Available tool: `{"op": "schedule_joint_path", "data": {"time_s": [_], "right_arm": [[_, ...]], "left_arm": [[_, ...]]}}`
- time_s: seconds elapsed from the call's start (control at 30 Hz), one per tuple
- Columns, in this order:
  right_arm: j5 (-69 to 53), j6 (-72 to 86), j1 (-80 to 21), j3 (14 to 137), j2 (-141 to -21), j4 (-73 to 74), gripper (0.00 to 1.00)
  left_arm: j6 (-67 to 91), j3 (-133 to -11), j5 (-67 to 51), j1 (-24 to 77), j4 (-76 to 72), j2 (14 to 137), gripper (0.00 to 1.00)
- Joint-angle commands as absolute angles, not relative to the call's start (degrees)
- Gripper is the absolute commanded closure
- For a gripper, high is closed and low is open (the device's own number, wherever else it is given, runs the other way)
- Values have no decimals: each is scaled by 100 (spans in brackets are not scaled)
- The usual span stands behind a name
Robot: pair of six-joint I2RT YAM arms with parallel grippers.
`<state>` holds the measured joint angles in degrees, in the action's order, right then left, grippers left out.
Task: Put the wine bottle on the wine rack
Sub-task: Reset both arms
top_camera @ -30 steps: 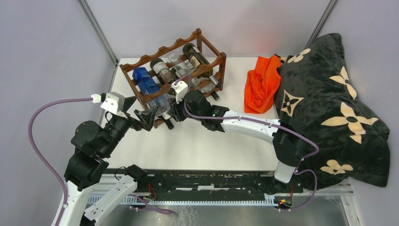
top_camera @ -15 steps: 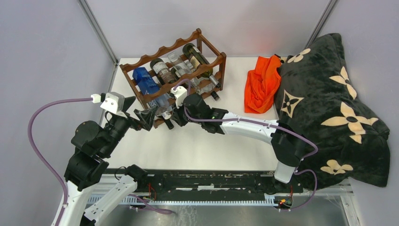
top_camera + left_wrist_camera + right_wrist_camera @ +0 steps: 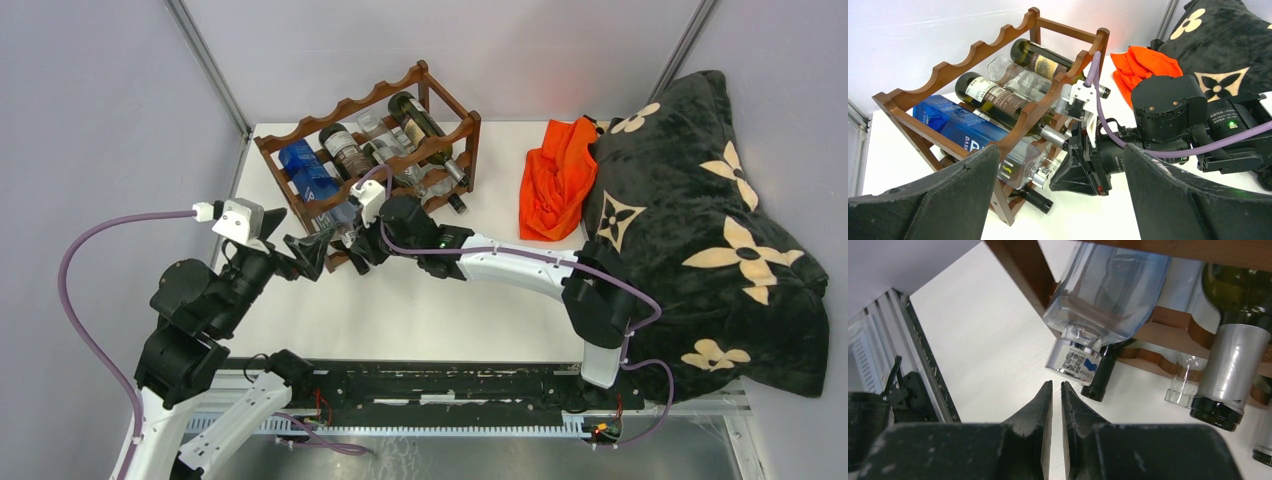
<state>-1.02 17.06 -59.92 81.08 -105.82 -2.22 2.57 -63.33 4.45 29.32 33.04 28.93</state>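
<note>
Blue wine bottle [image 3: 308,172] lies in the wine rack [image 3: 1033,111], top view's upper centre; right gripper [image 3: 1055,385] closed on nothing, just below the bottle's cap; left gripper [image 3: 312,250] wide open.

Wine rack [image 3: 340,107] reddish-brown; cloth [image 3: 555,180] orange; blanket [image 3: 700,220] black, cream flowers.

The wine rack [image 3: 973,55] is made of reddish-brown wood, smoothly finished with a soft satin sheen. The blue bottle [image 3: 955,125] is seen to be transparent and glossy, and its shiny silver cap [image 3: 1075,365] is covered by a printed paper sticker. Glossy dark green glass is shown by the labelled bottle [image 3: 998,97] beside it, on which a paper label is stuck. A dull silver foil sleeve [image 3: 1235,360] is wrapped round one dark neck. The table [image 3: 978,350] is finished white, matt and finely grained. The orange cloth [image 3: 555,180] is seen as thin and smooth, the black blanket [image 3: 700,230] as thick and plush. The fingers [image 3: 1173,200] of the left gripper [image 3: 1060,155] are formed of matt black, grainy plastic.
</note>
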Motion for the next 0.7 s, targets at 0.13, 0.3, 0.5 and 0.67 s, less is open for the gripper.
{"op": "schedule_joint_path", "data": {"time_s": [0.13, 0.3, 0.5, 0.67], "right_arm": [[-2051, 247, -5696, 7200, -9532, -355, 78], [-2808, -1003, -5259, 6756, -8722, 147, 63], [-3099, -1908, -4250, 6140, -7625, 584, 35], [-3473, -2590, -3118, 6630, -7180, 1521, 8]], "left_arm": [[513, -6328, 327, 2909, 3199, 2732, 2], [764, -6299, 148, 2909, 3165, 2589, 1], [1242, -6086, -191, 2909, 2980, 2451, 0], [1670, -5968, -295, 2909, 2859, 2437, 0]]}}
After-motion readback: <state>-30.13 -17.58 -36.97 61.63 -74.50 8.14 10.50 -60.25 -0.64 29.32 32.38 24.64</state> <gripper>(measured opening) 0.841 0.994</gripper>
